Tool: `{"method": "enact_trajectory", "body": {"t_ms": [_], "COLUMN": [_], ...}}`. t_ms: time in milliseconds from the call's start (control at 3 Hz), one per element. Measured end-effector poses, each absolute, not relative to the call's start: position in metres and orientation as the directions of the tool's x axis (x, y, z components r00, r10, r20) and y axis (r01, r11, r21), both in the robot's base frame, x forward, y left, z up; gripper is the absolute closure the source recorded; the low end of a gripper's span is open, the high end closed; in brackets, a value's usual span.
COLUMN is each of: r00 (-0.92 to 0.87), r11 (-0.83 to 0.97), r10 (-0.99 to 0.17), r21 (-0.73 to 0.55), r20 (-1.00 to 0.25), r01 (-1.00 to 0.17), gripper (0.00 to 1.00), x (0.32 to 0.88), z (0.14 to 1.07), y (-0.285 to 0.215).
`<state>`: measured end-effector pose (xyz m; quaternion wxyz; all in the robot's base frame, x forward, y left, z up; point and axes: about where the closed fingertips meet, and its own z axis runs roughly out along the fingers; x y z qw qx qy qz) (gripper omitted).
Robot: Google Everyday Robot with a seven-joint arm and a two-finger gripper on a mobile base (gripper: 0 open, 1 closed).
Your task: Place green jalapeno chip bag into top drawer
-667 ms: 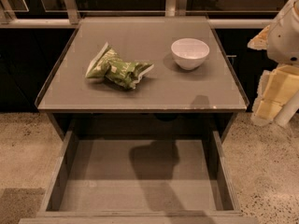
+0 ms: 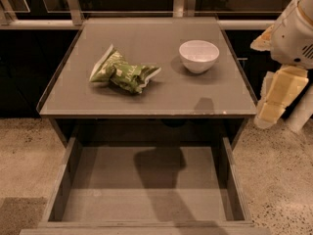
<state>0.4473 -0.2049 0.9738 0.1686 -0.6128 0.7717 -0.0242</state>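
Note:
The green jalapeno chip bag [image 2: 123, 73] lies crumpled on the left half of the grey tabletop [image 2: 146, 102], to the left of a white bowl. The top drawer [image 2: 146, 185] is pulled out below the table's front edge, and its flat grey bottom holds nothing but a shadow. My gripper [image 2: 279, 99], cream-coloured under a white arm, hangs off the table's right side, beyond the right edge and well apart from the bag. It holds nothing that I can see.
A white bowl [image 2: 199, 56] stands on the right half of the tabletop. Dark cabinets with metal rails [image 2: 73, 4] run behind the table. Speckled floor [image 2: 24, 151] lies on both sides of the drawer.

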Motion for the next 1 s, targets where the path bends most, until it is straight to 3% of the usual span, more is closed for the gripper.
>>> {"method": "enact_trajectory", "body": {"t_ms": [1000], "r00": [-0.005], "r11": [0.076], "r10": [-0.932], "r21": [-0.183], "r20": [-0.362], "r01": [-0.98], "gripper": [0.0], "x": [0.535], "z": [0.935], "y": [-0.094]}}
